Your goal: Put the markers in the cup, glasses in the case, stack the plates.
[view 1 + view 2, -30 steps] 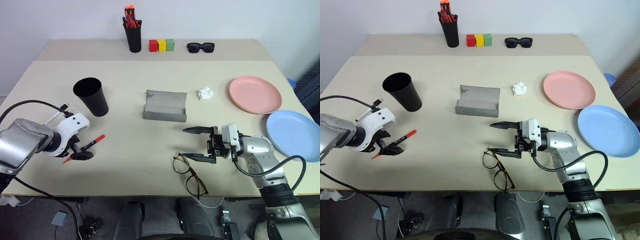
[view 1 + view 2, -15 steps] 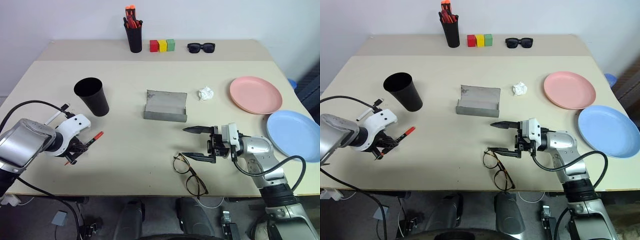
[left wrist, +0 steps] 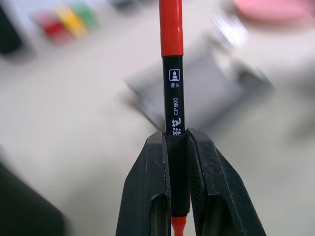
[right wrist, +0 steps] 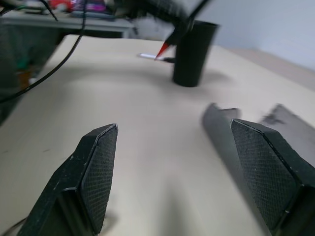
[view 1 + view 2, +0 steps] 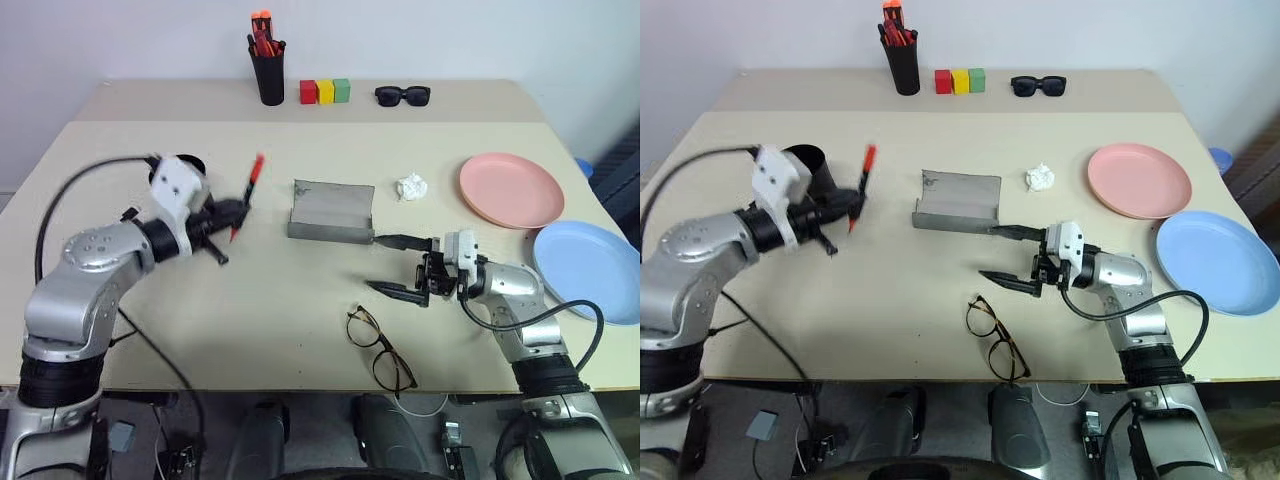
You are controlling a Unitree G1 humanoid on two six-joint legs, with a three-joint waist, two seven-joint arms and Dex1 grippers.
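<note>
Marker (image 3: 173, 123) with the red cap is clamped in the left gripper (image 5: 232, 215), beside the cup (image 5: 812, 168). Right gripper (image 5: 1005, 253) is spread apart above the table beside the case.

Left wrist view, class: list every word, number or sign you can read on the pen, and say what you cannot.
"CP600": white print on the black barrel of the marker gripped in the left claw.
A small white square sign above it.
Small characters beside these: too small to read.
</note>
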